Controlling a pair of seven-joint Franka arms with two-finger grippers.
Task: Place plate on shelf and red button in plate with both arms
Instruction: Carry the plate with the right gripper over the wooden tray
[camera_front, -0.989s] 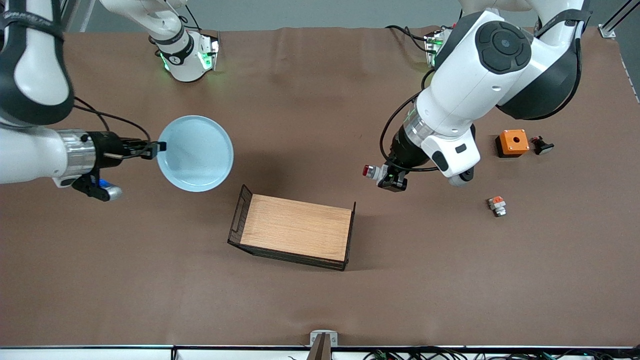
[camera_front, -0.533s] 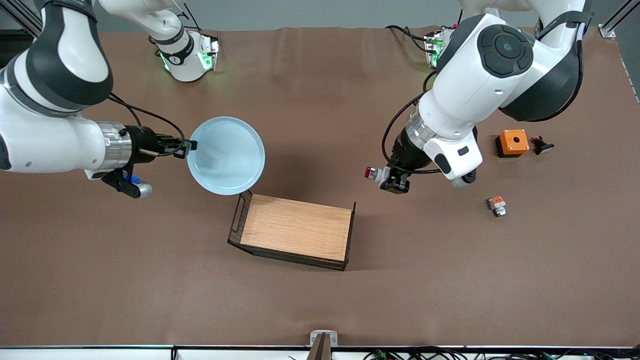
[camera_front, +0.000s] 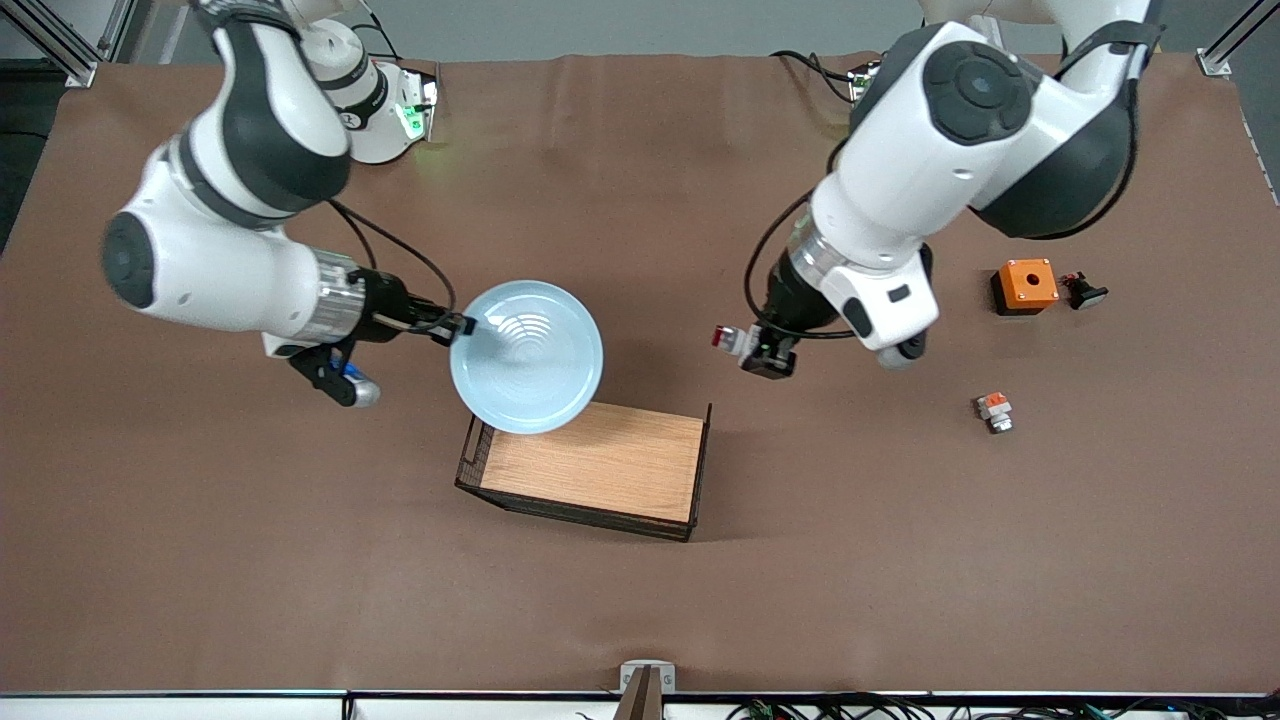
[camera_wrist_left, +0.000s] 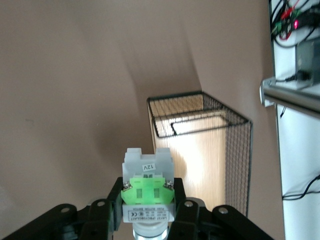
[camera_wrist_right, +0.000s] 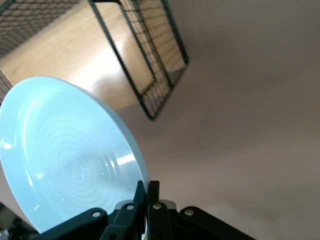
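The pale blue plate (camera_front: 527, 356) (camera_wrist_right: 65, 160) hangs tilted over the corner of the wooden tray (camera_front: 600, 465) at the tray's end toward the right arm. My right gripper (camera_front: 462, 325) (camera_wrist_right: 148, 190) is shut on the plate's rim. My left gripper (camera_front: 760, 352) (camera_wrist_left: 148, 200) is shut on the red button (camera_front: 735, 340) (camera_wrist_left: 148, 192), a grey-white piece with a green patch. It is held in the air over the bare table, just off the tray's other end. The tray's mesh wall (camera_wrist_left: 240, 150) (camera_wrist_right: 160, 65) shows in both wrist views.
An orange box with a hole (camera_front: 1025, 285) and a small black piece (camera_front: 1083, 291) lie toward the left arm's end of the table. A grey piece with an orange patch (camera_front: 994, 411) lies nearer the front camera than they do.
The right arm has swung the plate from over the bare table to over the tray's corner, and the plate has tilted. The left gripper, with the button, has shifted a little toward the plate.
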